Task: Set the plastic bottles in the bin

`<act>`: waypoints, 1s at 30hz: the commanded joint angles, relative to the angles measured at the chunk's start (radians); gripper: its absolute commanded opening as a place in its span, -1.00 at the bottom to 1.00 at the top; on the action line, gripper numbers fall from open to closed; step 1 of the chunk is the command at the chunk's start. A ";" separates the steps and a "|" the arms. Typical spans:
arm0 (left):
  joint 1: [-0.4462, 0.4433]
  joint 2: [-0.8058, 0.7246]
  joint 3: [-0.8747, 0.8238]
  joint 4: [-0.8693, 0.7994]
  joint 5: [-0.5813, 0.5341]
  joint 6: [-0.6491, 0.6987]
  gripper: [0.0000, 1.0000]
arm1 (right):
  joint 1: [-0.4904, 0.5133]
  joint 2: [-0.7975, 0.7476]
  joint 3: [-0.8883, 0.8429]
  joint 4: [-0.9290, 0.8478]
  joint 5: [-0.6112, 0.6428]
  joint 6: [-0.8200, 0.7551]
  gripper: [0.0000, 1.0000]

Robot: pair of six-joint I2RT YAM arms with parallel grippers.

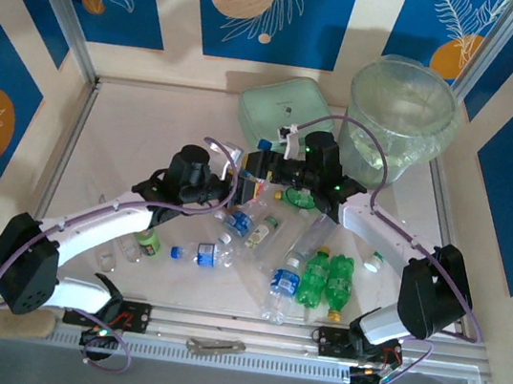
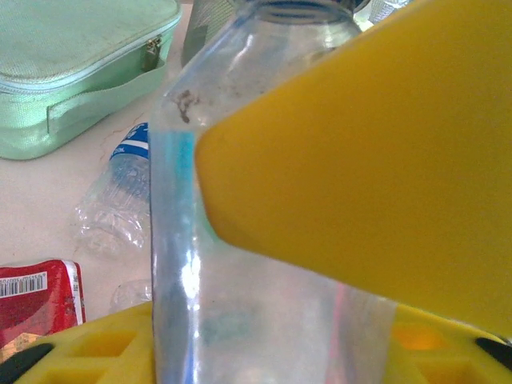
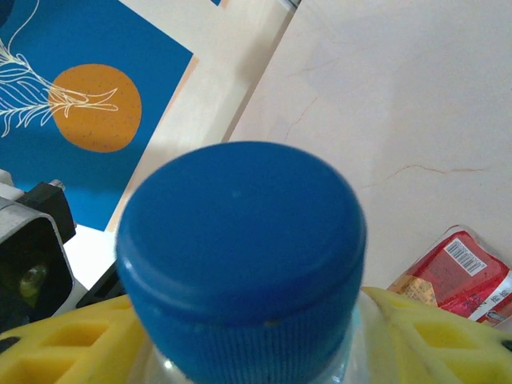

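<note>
The left gripper (image 2: 276,268) is clamped on a clear bottle (image 2: 232,80) that fills the space between its jaws. The right gripper (image 3: 244,340) is closing just under the cap of a blue-capped bottle (image 3: 240,240). The bin (image 1: 399,141) stands at the far right of the table (image 1: 147,147), just beside the mint-green case (image 1: 274,108), while the other plastic bottles (image 1: 283,283) lie scattered nearer the front edge.

Blue floral wall panels (image 1: 264,10) surround a pale marble-look tabletop (image 1: 146,156).
</note>
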 commanded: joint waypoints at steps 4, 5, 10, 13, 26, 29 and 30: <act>-0.008 -0.024 -0.013 0.031 -0.016 -0.014 0.68 | 0.001 0.003 0.032 -0.032 0.008 -0.019 0.09; -0.008 -0.031 -0.016 0.029 -0.018 -0.016 0.82 | -0.002 0.001 0.033 -0.045 0.027 -0.022 0.09; 0.003 -0.098 -0.070 0.010 -0.087 -0.026 0.99 | -0.062 -0.023 0.029 -0.101 0.080 -0.029 0.08; 0.021 -0.144 -0.108 -0.010 -0.160 -0.030 0.99 | -0.113 -0.058 0.033 -0.138 0.097 -0.050 0.09; 0.168 -0.175 -0.189 -0.126 -0.390 -0.221 0.99 | -0.297 -0.184 0.295 -0.394 0.214 -0.280 0.08; 0.175 -0.170 -0.197 -0.116 -0.363 -0.224 0.99 | -0.318 -0.176 0.392 -0.436 0.270 -0.353 0.08; 0.175 -0.168 -0.198 -0.112 -0.353 -0.220 0.99 | -0.320 -0.173 0.421 -0.443 0.297 -0.376 0.08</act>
